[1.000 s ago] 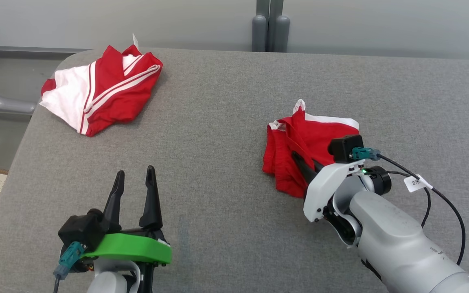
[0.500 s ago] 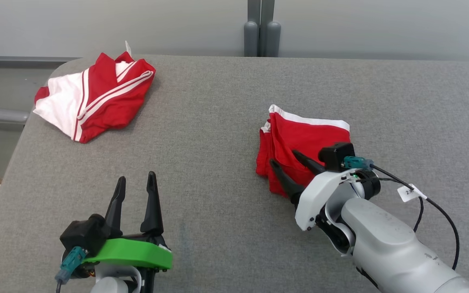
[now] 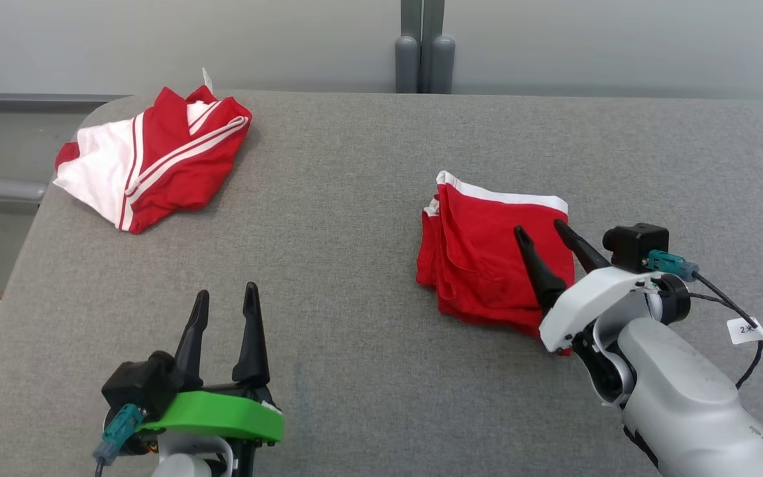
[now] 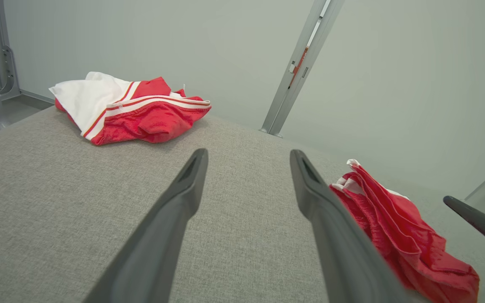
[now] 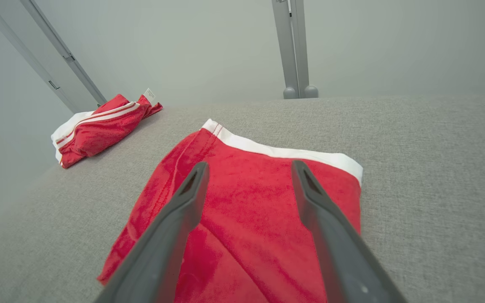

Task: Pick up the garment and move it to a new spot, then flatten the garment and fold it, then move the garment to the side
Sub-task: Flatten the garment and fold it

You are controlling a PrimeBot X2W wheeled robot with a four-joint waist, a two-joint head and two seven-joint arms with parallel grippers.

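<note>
The garment (image 3: 481, 258) is red with a white band along its far edge and lies folded on the grey table, right of centre. My right gripper (image 3: 540, 227) hovers open over its near right part, with nothing between the fingers. In the right wrist view, the open right gripper (image 5: 249, 165) points across the garment (image 5: 242, 219) toward the white band. My left gripper (image 3: 226, 290) stands open and empty at the near left, well apart from the cloth. In the left wrist view, the left gripper (image 4: 249, 152) points up the table, with the garment (image 4: 394, 227) lying to its right.
A second red and white striped garment (image 3: 150, 159) lies bunched at the table's far left corner. The grey padded table (image 3: 355, 199) has a rounded left edge. A grey post (image 3: 424, 46) and a wall stand behind the far edge.
My right gripper has opened, let go of the garment and drawn back to the right. The garment's lifted corner has dropped flat. The left arm has stayed put.
</note>
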